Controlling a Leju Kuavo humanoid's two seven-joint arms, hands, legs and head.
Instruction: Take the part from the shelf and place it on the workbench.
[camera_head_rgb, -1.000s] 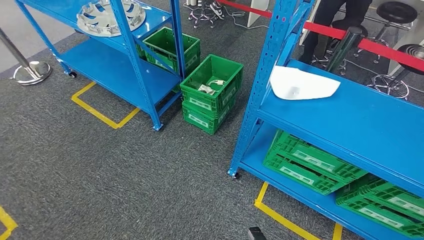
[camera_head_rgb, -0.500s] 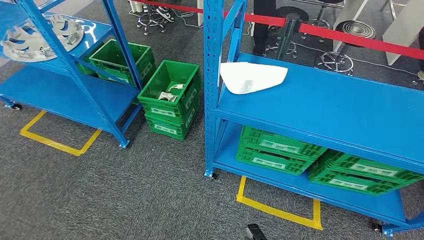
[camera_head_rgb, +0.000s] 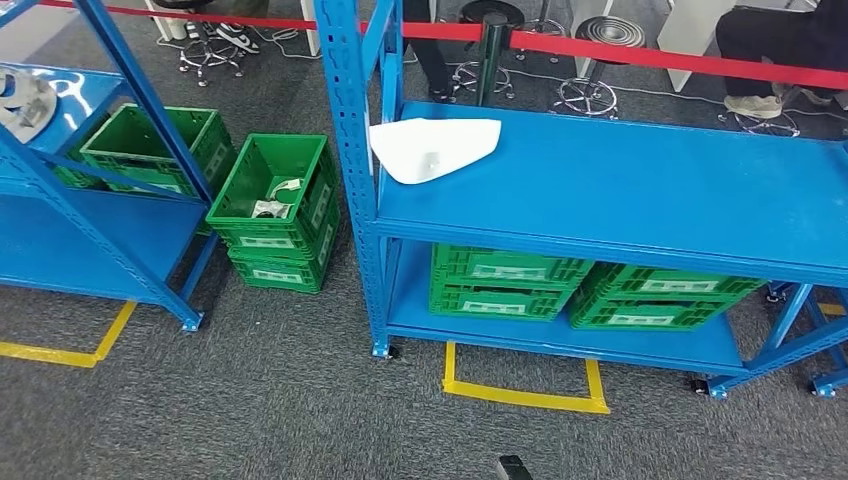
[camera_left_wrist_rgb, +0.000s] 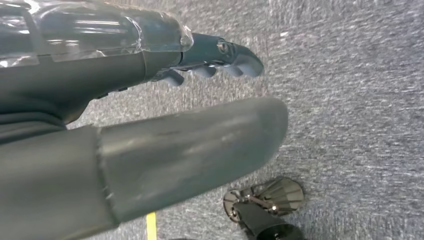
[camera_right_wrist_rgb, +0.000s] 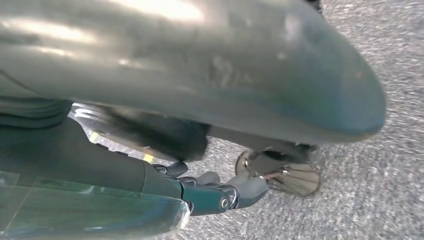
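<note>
At the far left a blue shelf (camera_head_rgb: 60, 230) carries a silvery part (camera_head_rgb: 18, 95) at its edge, only partly in frame; this may be the thing to fetch, though too little of it shows to be sure. Under that upper level sits a green crate (camera_head_rgb: 150, 150), its contents hidden. Just right of it, on the grey carpet between the two racks, two more green crates are stacked; the top one (camera_head_rgb: 275, 195) is open and holds a few small pale pieces (camera_head_rgb: 275, 198), too small to identify.

Right of centre stands a second blue rack (camera_head_rgb: 640, 190), probably serving as the bench, set squarely behind a yellow floor marking (camera_head_rgb: 520, 392) that likely fixes its parking spot. A white curved panel (camera_head_rgb: 432, 148) lies flat at its far left corner. On the lower level, green crates (camera_head_rgb: 505, 280) are stowed upright, their insides hidden by the shelf above.

Both arms hang toward the floor, which suits walking or turning rather than reaching. The left hand (camera_left_wrist_rgb: 165, 135) is empty, its fingers (camera_left_wrist_rgb: 235, 62) extended and apart from the thumb. The right hand (camera_right_wrist_rgb: 210, 110) also carries nothing, fingers (camera_right_wrist_rgb: 235, 192) relaxed and apart.
</note>
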